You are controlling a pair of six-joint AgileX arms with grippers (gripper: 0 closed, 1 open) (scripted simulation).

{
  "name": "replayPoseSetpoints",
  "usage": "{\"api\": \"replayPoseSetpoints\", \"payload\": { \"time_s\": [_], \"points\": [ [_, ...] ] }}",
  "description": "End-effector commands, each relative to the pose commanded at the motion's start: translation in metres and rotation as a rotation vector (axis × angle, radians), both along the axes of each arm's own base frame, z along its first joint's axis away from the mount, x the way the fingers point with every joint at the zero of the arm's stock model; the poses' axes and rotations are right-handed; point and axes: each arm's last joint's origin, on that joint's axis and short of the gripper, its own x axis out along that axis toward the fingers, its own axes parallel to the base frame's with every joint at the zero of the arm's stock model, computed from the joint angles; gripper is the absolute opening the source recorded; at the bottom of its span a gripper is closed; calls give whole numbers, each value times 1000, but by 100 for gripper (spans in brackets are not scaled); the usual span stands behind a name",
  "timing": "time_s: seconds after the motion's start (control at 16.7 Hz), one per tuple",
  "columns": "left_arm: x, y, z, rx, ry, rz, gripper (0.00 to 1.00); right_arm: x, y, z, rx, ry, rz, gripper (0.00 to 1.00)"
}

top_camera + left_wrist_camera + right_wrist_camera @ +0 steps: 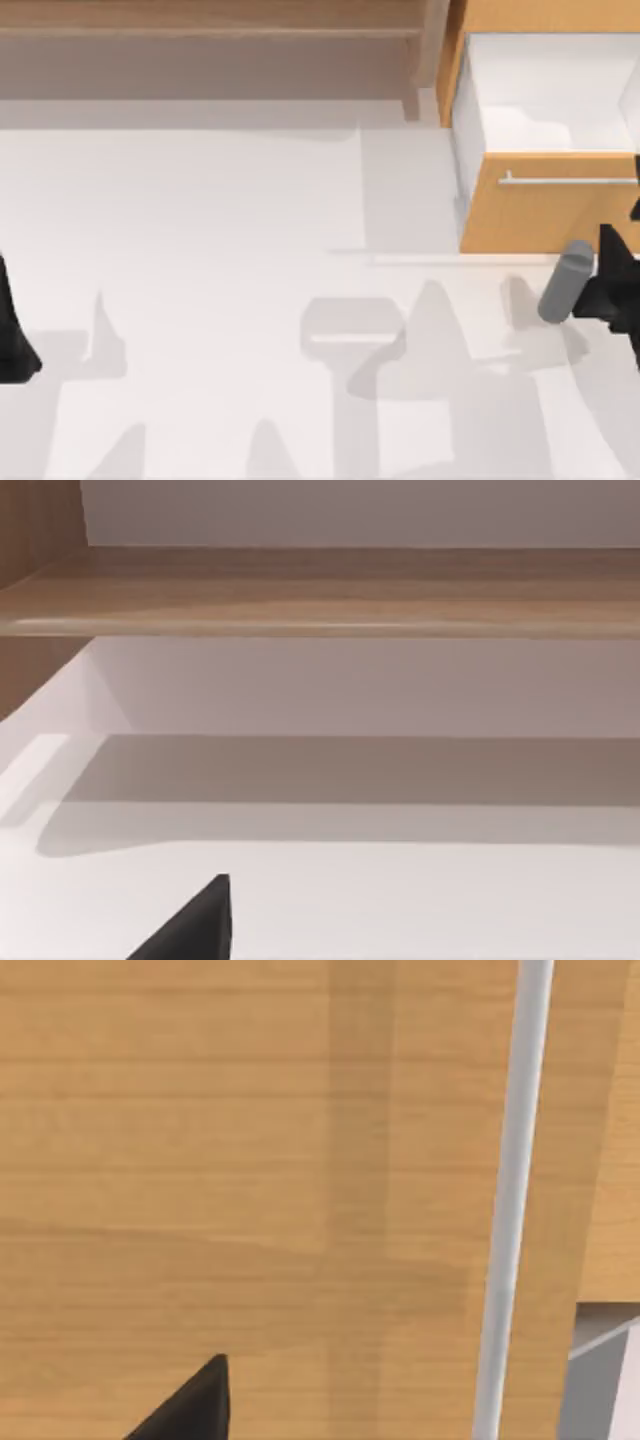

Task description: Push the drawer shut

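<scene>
My right gripper (612,285) hangs at the table's four o'clock, just in front of the wide orange-tan wood drawer (545,215), pulled open at two o'clock, white inner walls bared. Its thin silver bar handle (565,181) runs left to right; the push lies toward twelve. I cannot tell how my fingers stand. My left gripper (12,330) idles at nine o'clock, below the pale brown shelf unit (210,40).

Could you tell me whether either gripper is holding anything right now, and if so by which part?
Nothing looks held. The right gripper sits in front of the drawer, below its handle; the left gripper is parked at the table's left edge.
</scene>
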Motion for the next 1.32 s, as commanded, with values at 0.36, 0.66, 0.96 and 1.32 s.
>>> {"api": "replayPoseSetpoints", "payload": {
  "time_s": [0.36, 0.66, 0.96, 1.32],
  "points": [
    [0, 0, 0, 0, 0, 0, 100, 0, -1, -1, -2, 6, -2, 100],
    [0, 0, 0, 0, 0, 0, 100, 20, 0, 0, -1, 0, 0, 100],
    [0, 0, 0, 0, 0, 0, 100, 25, 0, 0, -1, 0, 0, 100],
    [0, 0, 0, 0, 0, 0, 100, 25, 0, 0, -1, 0, 0, 55]
  ]
}}
